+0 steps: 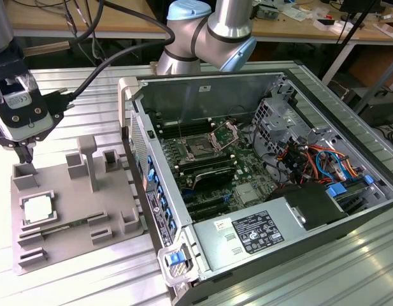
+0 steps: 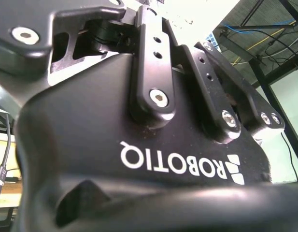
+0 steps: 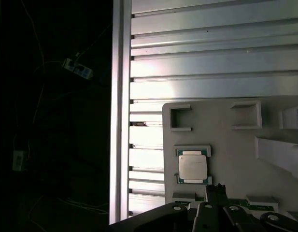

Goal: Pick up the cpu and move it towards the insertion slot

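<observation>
Plainly, the cpu (image 1: 38,208) lies flat in its square recess on the grey tray (image 1: 62,191), well apart from the insertion slot (image 1: 199,150) inside the open computer case (image 1: 202,89). The gripper (image 1: 24,156) hangs above the tray near the cpu, jaws drawn together, holding nothing and touching nothing.

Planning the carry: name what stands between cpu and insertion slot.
Exterior view: raised tray blocks and the case wall separate cpu from insertion slot.
</observation>
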Controlling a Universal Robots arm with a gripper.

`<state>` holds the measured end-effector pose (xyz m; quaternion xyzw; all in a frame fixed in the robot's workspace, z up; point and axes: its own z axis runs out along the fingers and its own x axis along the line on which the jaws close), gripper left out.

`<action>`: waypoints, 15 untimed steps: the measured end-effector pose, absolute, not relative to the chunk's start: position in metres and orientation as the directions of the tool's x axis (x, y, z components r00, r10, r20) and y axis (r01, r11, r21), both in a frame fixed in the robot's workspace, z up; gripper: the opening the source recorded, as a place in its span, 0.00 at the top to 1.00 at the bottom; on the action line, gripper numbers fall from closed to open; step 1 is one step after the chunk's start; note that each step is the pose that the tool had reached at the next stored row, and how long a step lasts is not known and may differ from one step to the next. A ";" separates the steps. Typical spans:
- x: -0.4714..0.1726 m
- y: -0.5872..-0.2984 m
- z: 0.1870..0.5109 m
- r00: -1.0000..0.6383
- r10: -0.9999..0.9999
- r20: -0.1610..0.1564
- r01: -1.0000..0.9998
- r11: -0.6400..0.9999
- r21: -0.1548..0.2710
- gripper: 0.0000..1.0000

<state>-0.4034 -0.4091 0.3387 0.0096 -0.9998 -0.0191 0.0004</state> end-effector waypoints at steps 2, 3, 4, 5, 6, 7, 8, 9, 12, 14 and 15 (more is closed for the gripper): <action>-0.403 -0.409 0.338 -1.000 -0.019 0.001 -0.019 0.999 0.038 0.89; -0.403 -0.409 0.338 -1.000 -0.019 0.000 -0.019 0.999 0.038 0.89; -0.403 -0.409 0.338 -1.000 -0.019 0.001 -0.019 0.999 0.038 0.89; -0.403 -0.409 0.338 -1.000 -0.019 0.001 -0.019 0.999 0.038 0.89; -0.403 -0.409 0.337 -1.000 -0.019 0.000 -0.019 0.999 0.038 0.89; -0.403 -0.409 0.337 -1.000 -0.019 0.000 -0.019 0.999 0.038 0.89; -0.403 -0.409 0.337 -1.000 -0.019 0.001 -0.019 0.999 0.038 0.89; -0.403 -0.409 0.337 -1.000 -0.019 0.001 -0.019 0.999 0.038 0.89; -0.403 -0.409 0.336 -1.000 -0.019 0.001 -0.019 0.999 0.038 0.89; -0.403 -0.409 0.336 -1.000 -0.019 0.001 -0.019 0.999 0.038 0.89; -0.403 -0.409 0.336 -1.000 -0.019 0.001 -0.019 0.999 0.038 0.89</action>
